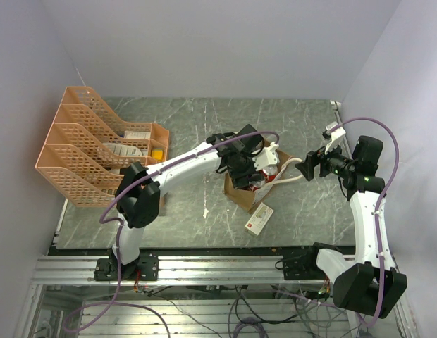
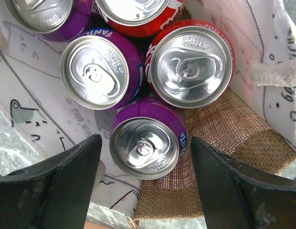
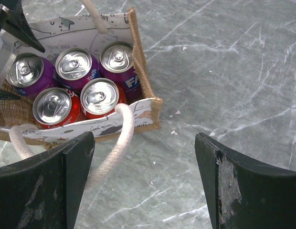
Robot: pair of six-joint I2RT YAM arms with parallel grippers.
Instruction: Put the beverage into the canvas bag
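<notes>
Left gripper (image 2: 144, 140) hangs over the canvas bag (image 3: 143, 78) with its jaws spread wide, gripping nothing. A purple can (image 3: 25, 71) stands upright directly below, between the fingers, with a gap on either side. It sits on the bag's burlap floor at the end of a row of three purple cans, with two red cans (image 3: 99, 97) beside them. So the beverage appears to be in the bag, and the step in hand looks like the withdrawal.

To do that well, the arm should rise straight up with the jaws held wide. That keeps the fingers off the can's rim, the soft white side panels and the cream rope handle (image 3: 120, 138). Snagging the handle could drag the light bag.

Right gripper (image 3: 144, 138) is also open and empty, hovering just right of the bag with the handle passing its left finger.

The bag rests mid-table on a grey-green marbled surface (image 1: 204, 120). A small white-and-red box (image 1: 259, 218) lies just near of it, and an orange mesh rack (image 1: 91, 141) stands at the far left. Plain pale walls enclose the table.
</notes>
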